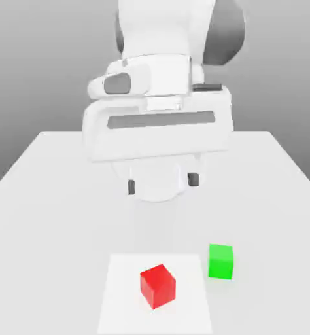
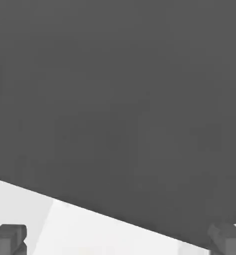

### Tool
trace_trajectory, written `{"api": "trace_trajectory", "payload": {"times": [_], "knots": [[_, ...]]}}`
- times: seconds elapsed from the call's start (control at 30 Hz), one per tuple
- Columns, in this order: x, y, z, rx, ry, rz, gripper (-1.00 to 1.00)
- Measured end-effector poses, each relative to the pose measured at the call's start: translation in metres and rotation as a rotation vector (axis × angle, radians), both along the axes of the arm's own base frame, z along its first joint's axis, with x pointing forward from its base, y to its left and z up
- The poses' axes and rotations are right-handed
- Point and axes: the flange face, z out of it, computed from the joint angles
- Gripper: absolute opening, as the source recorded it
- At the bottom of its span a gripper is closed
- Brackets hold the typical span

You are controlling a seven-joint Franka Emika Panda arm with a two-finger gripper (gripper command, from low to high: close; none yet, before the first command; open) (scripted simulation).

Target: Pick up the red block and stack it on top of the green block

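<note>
Nearest the exterior camera, the red block (image 1: 157,286) sits turned at an angle on a brighter square patch (image 1: 118,301) of the white table (image 1: 40,196). Just off the patch, toward the exterior view's right and slightly farther back, rests the green block (image 1: 221,261), apart from the red one. Behind both, the gripper (image 1: 162,183) hangs above the table, fingers spread wide, holding nothing.

From the hand view, two dark fingertips (image 2: 8,238) stand far apart over the pale table edge (image 2: 115,234).
</note>
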Motion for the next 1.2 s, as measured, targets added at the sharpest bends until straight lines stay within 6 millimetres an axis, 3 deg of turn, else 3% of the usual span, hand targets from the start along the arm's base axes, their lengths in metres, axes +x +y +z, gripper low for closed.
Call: {"api": "trace_trajectory", "payload": {"times": [0.2,0.4,0.43,0.67,0.87,1.2], "knots": [[-0.033,-0.001,-0.117,-0.05,0.185,0.127,0.0],[-0.039,-0.002,-0.189,-0.058,0.211,0.144,0.0],[-0.04,-0.002,-0.195,-0.057,0.212,0.144,-1.0],[-0.04,-0.002,-0.193,-0.057,0.213,0.145,-1.0],[-0.04,0.0,-0.136,-0.058,0.212,0.154,-1.0],[-0.069,0.066,-0.107,-0.139,0.188,0.692,-1.0]]}}
